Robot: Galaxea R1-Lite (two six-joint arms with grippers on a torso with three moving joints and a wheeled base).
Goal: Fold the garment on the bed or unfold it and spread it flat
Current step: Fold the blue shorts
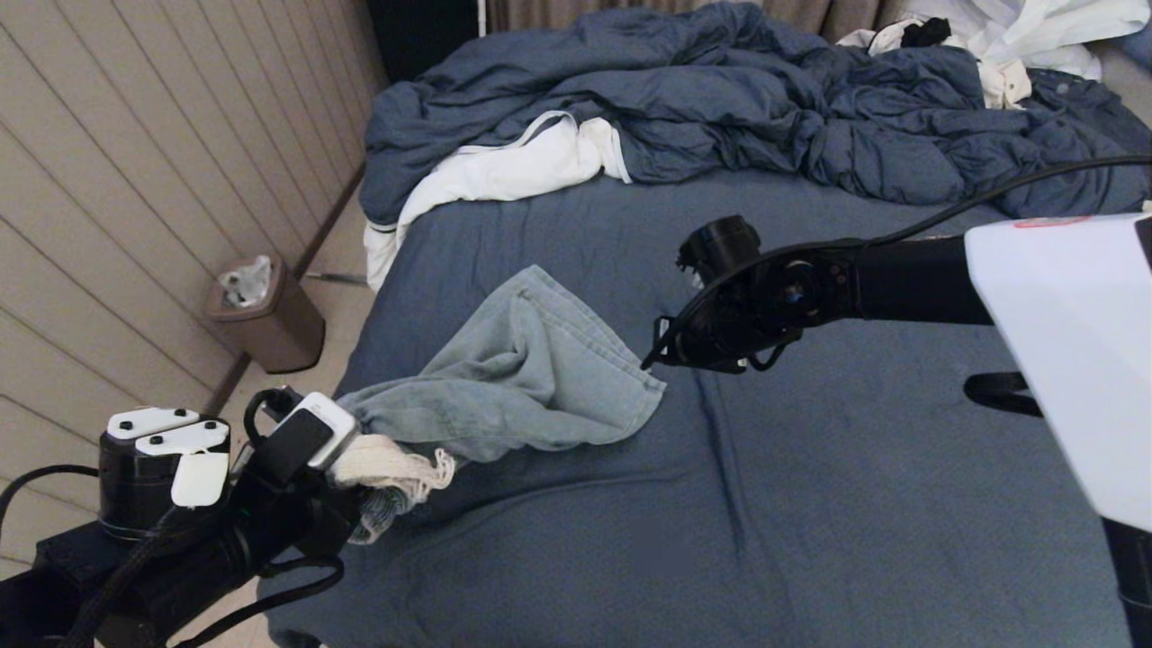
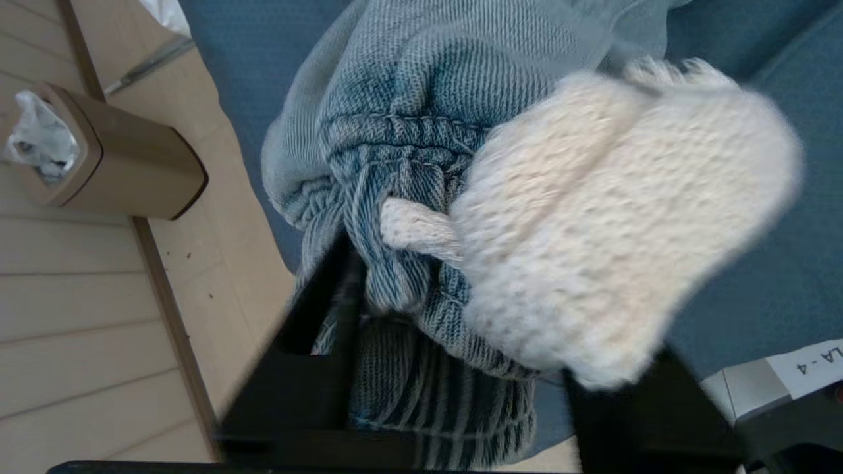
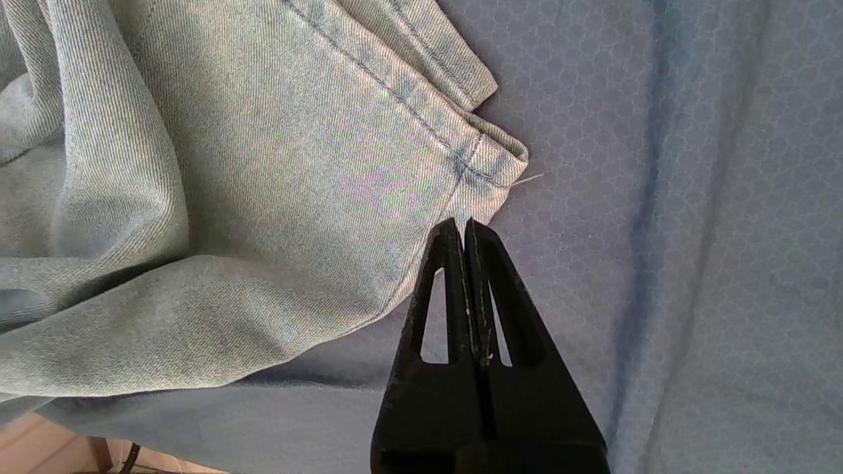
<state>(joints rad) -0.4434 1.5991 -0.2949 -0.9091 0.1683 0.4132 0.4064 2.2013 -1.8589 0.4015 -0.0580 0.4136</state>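
Observation:
The garment (image 1: pixel 522 378), pale blue denim shorts, lies crumpled near the left edge of the bed (image 1: pixel 855 468). Its gathered waistband (image 2: pixel 408 85) and frayed white drawstring (image 2: pixel 612 217) sit between the jaws of my left gripper (image 1: pixel 342 450). Those jaws stand open, and a strip of sheet shows between the cloth and one finger. My right gripper (image 3: pixel 464 224) is shut and holds the edge of a leg hem. Its tips pinch the hem near the corner of a shorts leg (image 3: pixel 487 158), at the garment's right end in the head view, where the right gripper (image 1: pixel 650 363) points left.
A bulky dark blue duvet (image 1: pixel 720 99) is piled across the far end of the bed, with a white garment (image 1: pixel 504 171) at its left and more white clothes (image 1: pixel 1035 36) at the back right. A brown bin (image 1: pixel 265 315) stands on the floor by the panelled wall.

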